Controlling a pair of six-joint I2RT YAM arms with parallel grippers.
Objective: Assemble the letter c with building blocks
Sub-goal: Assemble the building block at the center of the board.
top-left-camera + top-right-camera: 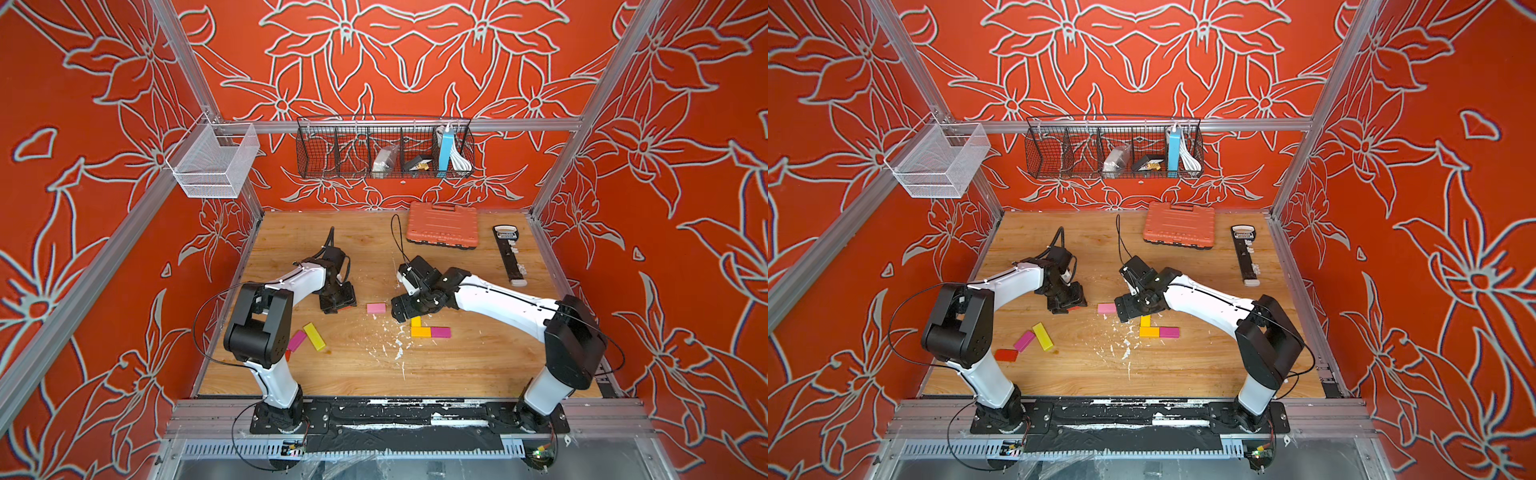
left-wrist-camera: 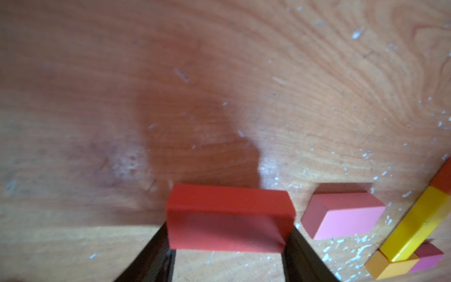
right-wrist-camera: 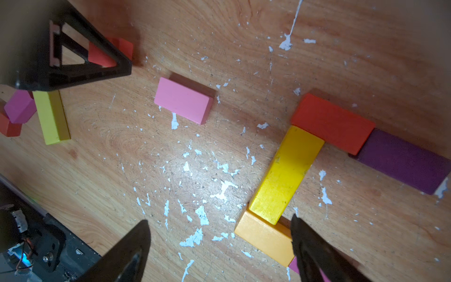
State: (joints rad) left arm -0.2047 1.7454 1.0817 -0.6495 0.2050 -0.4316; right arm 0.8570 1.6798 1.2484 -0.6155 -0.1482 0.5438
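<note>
Clamping a small red rectangular block [image 1: 347,308] by its short ends, the left gripper [image 1: 338,301] hangs low over the scuffed wooden tabletop [image 1: 357,374] in both top views, left of centre. A pale pink rectangular block [image 1: 376,308] lies flat between the two grippers. The right gripper [image 1: 400,312] hovers above the partly built letter. Beneath it a short stretch of an upright yellow bar [image 1: 416,321] shows, meeting an orange block [image 1: 419,331] that touches a magenta block [image 1: 441,332] end to end. Near the left arm lie a loose yellow bar [image 1: 1043,336], a loose magenta block [image 1: 1024,340] alongside it and a flat red block [image 1: 1006,355]. An orange ribbed tool case [image 1: 441,226] sits at the back.

From the left wrist, two dark fingers [image 2: 151,258] press against the ends of the small red rectangular block. Whether it touches the wood I cannot tell. The pale pink rectangular block lies just beside it, apart.

From the right wrist, the right gripper's jaws stand spread wide with nothing between them. One finger [image 3: 317,256] covers the joint of the orange block and the magenta block. A red-orange block [image 3: 332,122] and a dark purple block [image 3: 402,161] lie end to end. The upright yellow bar meets the red-orange block at a right angle, and its other end meets the orange block.
</note>
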